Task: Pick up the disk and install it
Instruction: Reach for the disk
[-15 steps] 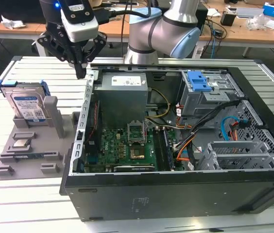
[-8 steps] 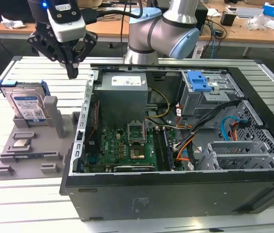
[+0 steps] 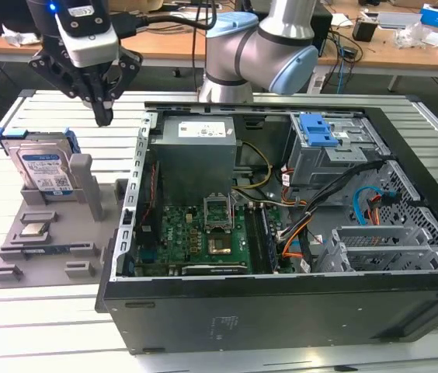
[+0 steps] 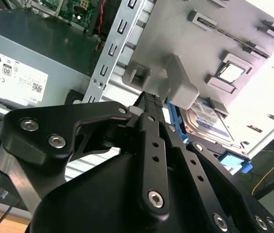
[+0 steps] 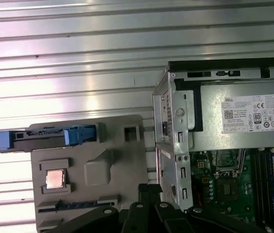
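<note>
Disk (image 3: 44, 172) — upright in grey holder (image 3: 52, 260) on table (image 3: 40, 330), beside open computer case (image 3: 281, 307). Hand (image 3: 104, 118) — clenched, empty, hovering above holder, apart from disk.

Open computer case (image 3: 281, 303) laid on a slatted table (image 3: 40, 330).
A processor chip (image 3: 34, 229) is seated in a grey tray (image 3: 52, 260) beside it.
</note>
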### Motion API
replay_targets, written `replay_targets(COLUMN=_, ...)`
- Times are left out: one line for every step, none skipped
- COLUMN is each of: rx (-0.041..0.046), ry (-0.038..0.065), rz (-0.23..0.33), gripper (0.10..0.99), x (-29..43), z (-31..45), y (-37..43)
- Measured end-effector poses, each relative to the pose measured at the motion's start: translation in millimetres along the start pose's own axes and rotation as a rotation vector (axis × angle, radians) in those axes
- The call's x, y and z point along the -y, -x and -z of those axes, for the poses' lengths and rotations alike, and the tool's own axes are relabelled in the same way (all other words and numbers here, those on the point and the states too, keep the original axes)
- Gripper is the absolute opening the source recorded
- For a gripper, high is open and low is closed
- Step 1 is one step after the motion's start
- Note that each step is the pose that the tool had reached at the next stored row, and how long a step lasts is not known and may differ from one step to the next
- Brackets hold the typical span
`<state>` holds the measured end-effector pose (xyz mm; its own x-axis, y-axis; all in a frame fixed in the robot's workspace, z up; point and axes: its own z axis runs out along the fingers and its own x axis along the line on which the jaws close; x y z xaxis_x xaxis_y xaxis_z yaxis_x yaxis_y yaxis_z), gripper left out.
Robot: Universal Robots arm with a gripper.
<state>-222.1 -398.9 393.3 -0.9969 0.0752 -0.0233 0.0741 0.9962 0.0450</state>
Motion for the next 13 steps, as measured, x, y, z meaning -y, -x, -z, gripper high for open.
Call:
replay_targets(rx=0.0000, ry=0.000, rz=0.000, gripper=0.106, x=0.1, z=0.0, y=-1.5)
replay_targets(rx=0.0000, ry=0.000, rz=0.000, gripper=0.106, x=0.2, z=0.0, y=-2.5)
replay_targets(rx=0.0000, ry=0.000, rz=0.000, gripper=0.106, x=0.3, z=0.1, y=-4.5)
replay_targets(rx=0.0001, ry=0.000, rz=0.000, gripper=0.106, x=0.4, z=0.1, y=-5.7)
replay_targets(rx=0.0001, ry=0.000, rz=0.000, gripper=0.106, x=0.5, z=0.2, y=-7.4)
replay_targets(rx=0.0000, ry=0.000, rz=0.000, gripper=0.106, x=0.8, z=0.3, y=-10.8)
replay_targets(rx=0.0001, ry=0.000, rz=0.000, gripper=0.106, x=1.0, z=0.3, y=-13.0)
replay_targets(rx=0.0001, ry=0.000, rz=0.000, gripper=0.106, x=1.0, z=0.3, y=-13.8)
replay_targets(rx=0.0000, ry=0.000, rz=0.000, gripper=0.106, x=1.1, z=0.3, y=-14.5)
replay_targets(rx=0.0000, ry=0.000, rz=0.000, gripper=0.106, x=1.2, z=0.4, y=-16.1)
replay_targets(rx=0.0000, ry=0.000, rz=0.000, gripper=0.106, x=1.4, z=0.4, y=-18.3)
replay_targets(rx=0.0001, ry=0.000, rz=0.000, gripper=0.106, x=1.4, z=0.4, y=-19.1)
replay_targets(rx=0.0000, ry=0.000, rz=0.000, gripper=0.106, x=1.5, z=0.4, y=-20.1)
